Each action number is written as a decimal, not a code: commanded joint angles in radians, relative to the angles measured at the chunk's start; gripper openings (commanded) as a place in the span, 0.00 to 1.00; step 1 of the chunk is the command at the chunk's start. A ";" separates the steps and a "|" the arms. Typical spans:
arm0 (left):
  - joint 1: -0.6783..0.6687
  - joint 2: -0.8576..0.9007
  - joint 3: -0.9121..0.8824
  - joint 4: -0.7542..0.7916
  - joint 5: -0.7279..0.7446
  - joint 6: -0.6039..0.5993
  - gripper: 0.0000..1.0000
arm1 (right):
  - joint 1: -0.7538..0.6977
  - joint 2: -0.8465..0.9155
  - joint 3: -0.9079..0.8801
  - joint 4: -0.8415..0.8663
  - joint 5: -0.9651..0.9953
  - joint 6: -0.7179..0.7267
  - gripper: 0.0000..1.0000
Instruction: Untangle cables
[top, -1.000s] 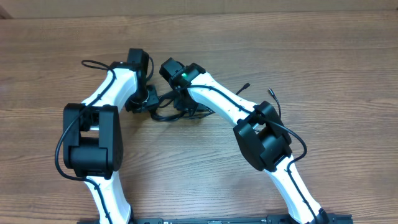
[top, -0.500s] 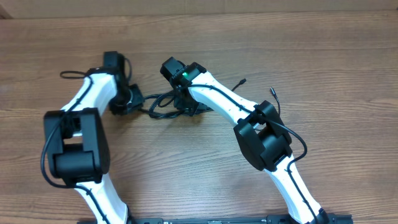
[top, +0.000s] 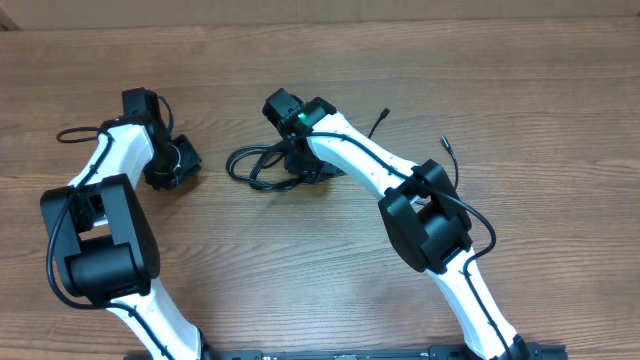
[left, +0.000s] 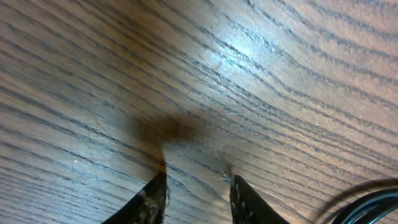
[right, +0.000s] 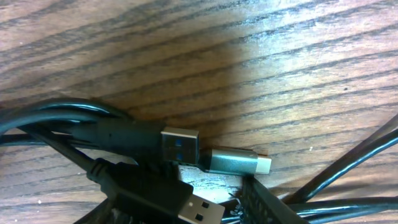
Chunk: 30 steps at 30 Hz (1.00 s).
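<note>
Since the earlier overhead views the left white-and-black robot arm (top: 105, 165) has swung out leftward, off the heap. The right white-and-black robot arm (top: 350, 160) has hardly shifted.

Brown wood-grain table (top: 330, 60) underneath. The tangle of thin black cables (top: 255, 165) lies between the arms, partly under the right gripper (top: 300, 168) and well apart from the left gripper (top: 172, 165). Two loose cord ends (top: 385, 116) trail out beyond the right arm.

Left gripper: released, fingers parted over bare wood, nothing between them. Right gripper: low over the knot. Only one ridged finger (right: 264, 202) shows, so whether it pinches a cord cannot be told.

Right wrist view: a black plug with silver rectangular shell (right: 180, 144) sits just behind a small silver-tipped plug (right: 239, 163). A second rectangular plug (right: 199, 211) crosses below, and cords overlap at left.

Judgement: the step is freeing one cord. It is likely best done with the right gripper pinning the bundle. The left one then takes a single cord just behind its plug and draws it slowly along its own run. Hauling across the loops would probably tighten them.
</note>
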<state>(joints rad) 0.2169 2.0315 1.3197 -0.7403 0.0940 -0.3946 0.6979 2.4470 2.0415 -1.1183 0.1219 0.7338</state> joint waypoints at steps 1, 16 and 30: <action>0.027 0.156 -0.116 -0.003 -0.034 0.032 0.40 | -0.028 0.153 -0.079 0.017 -0.019 -0.031 0.50; -0.088 0.156 0.187 -0.310 0.106 0.208 0.73 | -0.060 0.153 -0.056 0.064 -0.071 -0.058 0.30; -0.300 0.156 0.180 -0.294 0.037 0.268 0.65 | -0.075 0.153 -0.056 0.085 -0.169 -0.114 0.34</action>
<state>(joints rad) -0.0593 2.1292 1.5169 -1.0534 0.1406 -0.1459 0.6373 2.4527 2.0525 -1.0367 -0.0204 0.6476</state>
